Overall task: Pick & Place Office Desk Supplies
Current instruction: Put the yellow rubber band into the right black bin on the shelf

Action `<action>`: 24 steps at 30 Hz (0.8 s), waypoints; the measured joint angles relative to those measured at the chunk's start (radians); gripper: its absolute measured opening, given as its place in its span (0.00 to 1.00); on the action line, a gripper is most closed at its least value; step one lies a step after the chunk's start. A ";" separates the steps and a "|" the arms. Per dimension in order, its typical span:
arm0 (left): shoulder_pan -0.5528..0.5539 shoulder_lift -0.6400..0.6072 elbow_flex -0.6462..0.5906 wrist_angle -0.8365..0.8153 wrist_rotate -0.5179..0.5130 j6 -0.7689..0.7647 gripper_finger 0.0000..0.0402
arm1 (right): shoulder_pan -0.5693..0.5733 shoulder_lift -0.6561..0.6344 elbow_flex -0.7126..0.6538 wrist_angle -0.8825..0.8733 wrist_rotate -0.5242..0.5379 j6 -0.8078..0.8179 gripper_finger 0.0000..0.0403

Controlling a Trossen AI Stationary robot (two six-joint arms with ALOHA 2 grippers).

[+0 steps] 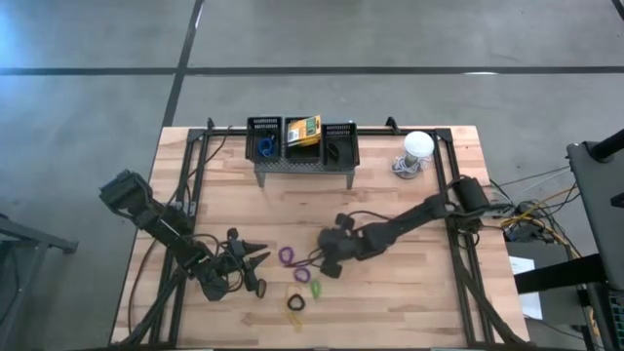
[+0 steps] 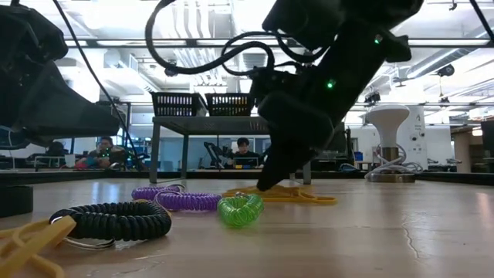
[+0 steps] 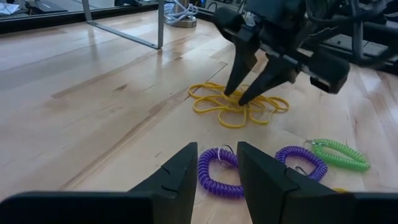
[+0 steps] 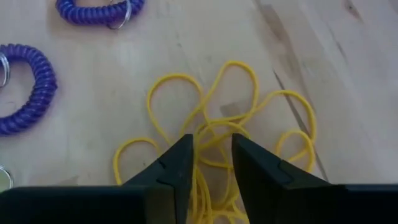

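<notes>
Left gripper (image 3: 216, 177): waiting nr front edge, fingers slightly apart, holding nothing, purple loop (image 3: 219, 173) just ahead.
Right gripper (image 4: 211, 165): tips parted narrowly, straddling yellow bands (image 4: 217, 134) mid-table (prob. lining up a pinch), nothing gripped yet.
Baskets (image 1: 303, 142): sitting on stand at far edge.

baskets (image 1: 264, 136) x3 | purple loops (image 1: 287, 255) x2 | green loop (image 1: 316, 289) x1 | black loop (image 1: 295, 302) x1

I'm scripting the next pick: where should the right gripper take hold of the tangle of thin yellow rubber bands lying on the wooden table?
Probably at the centre, where the thin yellow rubber bands cross and bunch; the outer loops lie flat and single. Come down at a slant from above, as the right gripper is poised, fingers open astride that knot.
</notes>
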 joint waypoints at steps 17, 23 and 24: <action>0.000 0.000 0.000 -0.004 0.006 0.000 0.29 | 0.180 -0.230 0.003 -0.014 0.385 -0.138 0.02; 0.000 0.000 0.000 -0.002 0.006 0.000 0.29 | 0.305 -0.376 -0.027 -0.153 0.722 -0.078 0.02; 0.000 0.000 0.000 -0.003 0.006 0.000 0.29 | 0.316 -0.395 -0.039 -0.169 0.742 -0.052 0.02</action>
